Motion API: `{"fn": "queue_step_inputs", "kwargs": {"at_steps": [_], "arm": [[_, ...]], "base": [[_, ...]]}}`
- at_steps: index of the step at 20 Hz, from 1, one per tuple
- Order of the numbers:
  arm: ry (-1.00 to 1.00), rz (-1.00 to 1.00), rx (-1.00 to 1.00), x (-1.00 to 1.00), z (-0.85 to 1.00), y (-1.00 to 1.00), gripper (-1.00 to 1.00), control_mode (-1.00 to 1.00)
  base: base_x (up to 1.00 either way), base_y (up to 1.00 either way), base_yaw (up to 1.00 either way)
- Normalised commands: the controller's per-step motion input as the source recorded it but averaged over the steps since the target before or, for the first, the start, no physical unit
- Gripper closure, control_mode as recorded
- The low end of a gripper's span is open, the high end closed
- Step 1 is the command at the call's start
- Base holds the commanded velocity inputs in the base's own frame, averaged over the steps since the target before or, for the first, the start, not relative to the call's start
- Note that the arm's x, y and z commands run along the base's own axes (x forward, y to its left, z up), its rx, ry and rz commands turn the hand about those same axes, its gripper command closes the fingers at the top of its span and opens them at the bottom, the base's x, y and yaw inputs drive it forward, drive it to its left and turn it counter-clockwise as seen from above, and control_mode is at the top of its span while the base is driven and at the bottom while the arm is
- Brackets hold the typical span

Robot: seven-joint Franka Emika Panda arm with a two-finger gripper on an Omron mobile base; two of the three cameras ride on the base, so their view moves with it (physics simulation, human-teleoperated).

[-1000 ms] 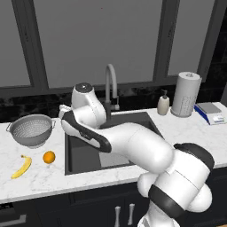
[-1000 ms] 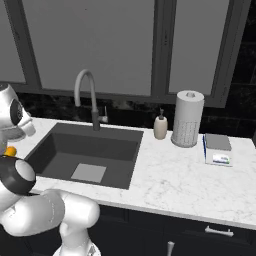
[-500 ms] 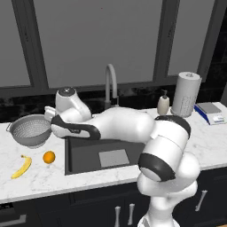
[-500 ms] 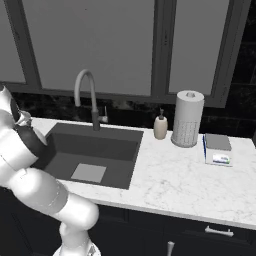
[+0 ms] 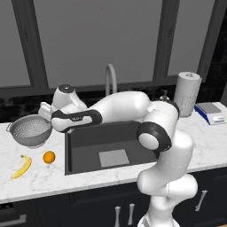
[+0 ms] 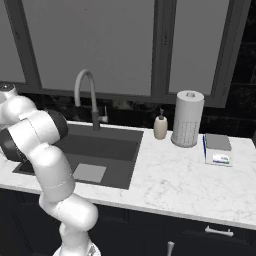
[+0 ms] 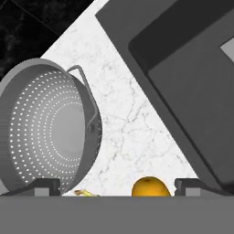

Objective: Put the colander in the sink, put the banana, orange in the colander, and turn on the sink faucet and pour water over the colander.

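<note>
**A:** Where does the task stand, taking the sink [image 5: 88,142] as the marker?

**B:** Nothing is in it yet. Nearest the camera, on the marble counter [image 5: 40,177] left of the sink's front corner, lie the banana [image 5: 21,167] and, between it and the sink, the orange [image 5: 49,157]. Farther back, left of the sink's rear corner, sits the colander [image 5: 31,130], upright and empty. Behind the sink rises the faucet [image 5: 109,79]. The step in hand looks like reaching for the colander.

**A:** And the gripper [image 7: 116,186]?

**B:** It hangs over the counter strip between colander and sink, jaws spread wide and holding nothing. In the hand view the colander's rim and one handle lie just ahead of the fingertips [image 7: 45,186].

**A:** How should the arm do this well?

**B:** Probably by pinching the thin rim wall, one finger inside the bowl and one outside, near the handle rather than on it. The bowl is far wider than the jaws, so spanning it seems hopeless. The grip should be centred on the rim, since smooth metal could slip or tip under an off-centre pinch.

**A:** What are the materials?

**B:** The colander is silver-grey metal, a round bowl perforated in neat rings, with thin wire-like loop handles. The orange is a small, smooth sphere; the banana is curved and yellow. The sink is a dark, matte, flat-walled rectangle with a paler square at its bottom. The counter is white veined marble, likely slick.
</note>
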Motion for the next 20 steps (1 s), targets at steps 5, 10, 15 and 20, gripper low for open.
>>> {"fn": "queue_step_inputs", "kwargs": {"at_steps": [5, 10, 15, 20], "arm": [[0.15, 0.0, 0.05, 0.21, -0.13, 0.24, -1.0, -1.0], [0.13, 0.0, -0.04, 0.18, -0.11, 0.19, -1.0, -1.0], [0.02, 0.0, -0.17, 0.12, -0.05, 0.11, -1.0, -1.0], [0.0, 0.0, -0.12, 0.06, -0.13, 0.03, -1.0, -1.0]], "base": [[0.0, 0.0, 0.0], [0.0, 0.0, 0.0], [0.0, 0.0, 0.0], [0.0, 0.0, 0.0]]}}
